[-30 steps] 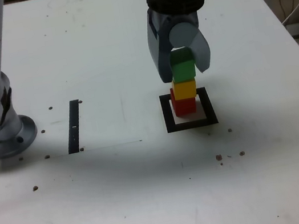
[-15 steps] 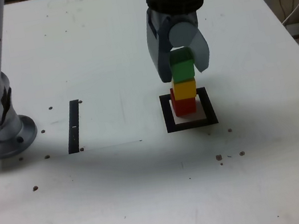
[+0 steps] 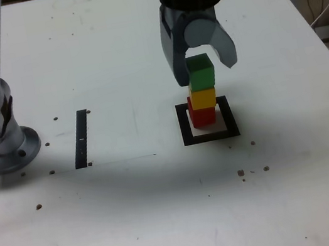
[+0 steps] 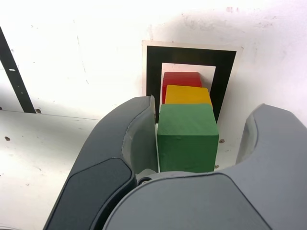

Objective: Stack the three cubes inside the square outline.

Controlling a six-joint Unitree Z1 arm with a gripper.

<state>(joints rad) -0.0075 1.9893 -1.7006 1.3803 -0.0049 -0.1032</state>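
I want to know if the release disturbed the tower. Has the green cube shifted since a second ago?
No. In the exterior view the green cube sits where it did, on the yellow cube, above the square outline. Only the gripper has opened.

The claw (image 3: 202, 68) has been opened since a second ago: its jaw on the exterior view's right is now swung clear of the green cube (image 3: 201, 72).

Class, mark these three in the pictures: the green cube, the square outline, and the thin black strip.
green cube (image 3: 201, 73), exterior view, on its front face.
square outline (image 3: 211, 135), exterior view, on the near side of the black frame.
thin black strip (image 3: 81, 139), exterior view, at its middle.
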